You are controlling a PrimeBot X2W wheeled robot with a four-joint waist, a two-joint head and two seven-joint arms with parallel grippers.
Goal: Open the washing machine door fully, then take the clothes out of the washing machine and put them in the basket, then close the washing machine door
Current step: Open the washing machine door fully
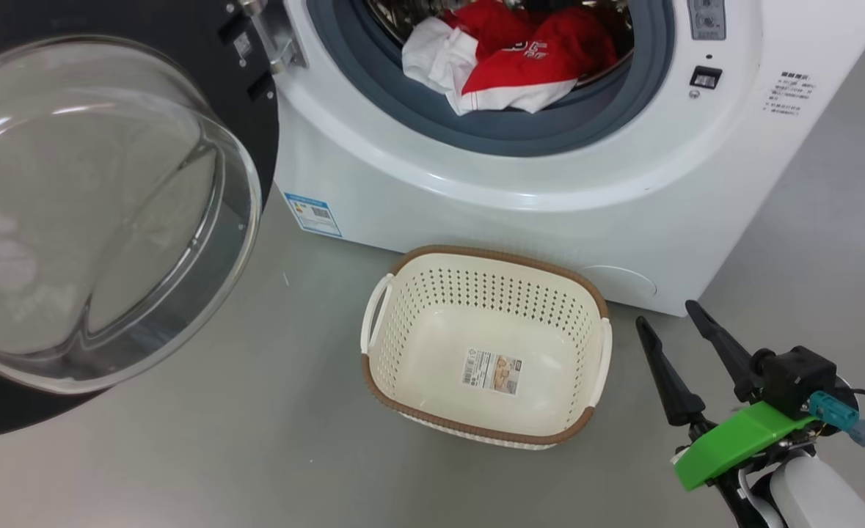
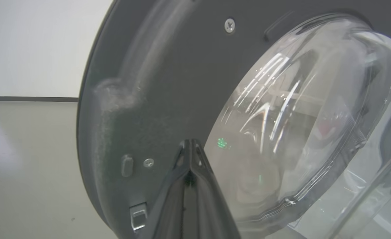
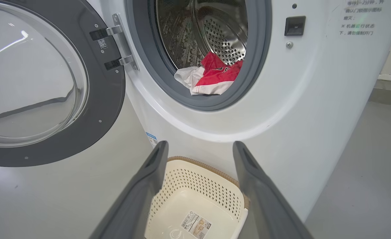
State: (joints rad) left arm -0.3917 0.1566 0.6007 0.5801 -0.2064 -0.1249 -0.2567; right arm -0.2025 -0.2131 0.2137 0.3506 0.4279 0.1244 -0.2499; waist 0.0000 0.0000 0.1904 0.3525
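Grey floor [image 1: 219, 440] runs under everything. At nine o'clock in the head view, the washing machine door [image 1: 95, 213] stands swung open, its glass bowl bulging outward. The left gripper [image 2: 189, 146], fingers pressed together, points at the door's dark inner rim; contact is unclear. At twelve o'clock the clothes [image 1: 520, 66] lie in the mouth of the washing machine [image 1: 549, 213]. The basket [image 1: 491, 255] sits just before it at six o'clock. At four o'clock the right gripper [image 1: 665, 312] hangs spread wide, holding nothing.

clothes [image 1: 535, 62] in drum [image 3: 222, 30] | basket [image 1: 491, 254] before washer [image 1: 476, 209] — door [image 1: 95, 213] left
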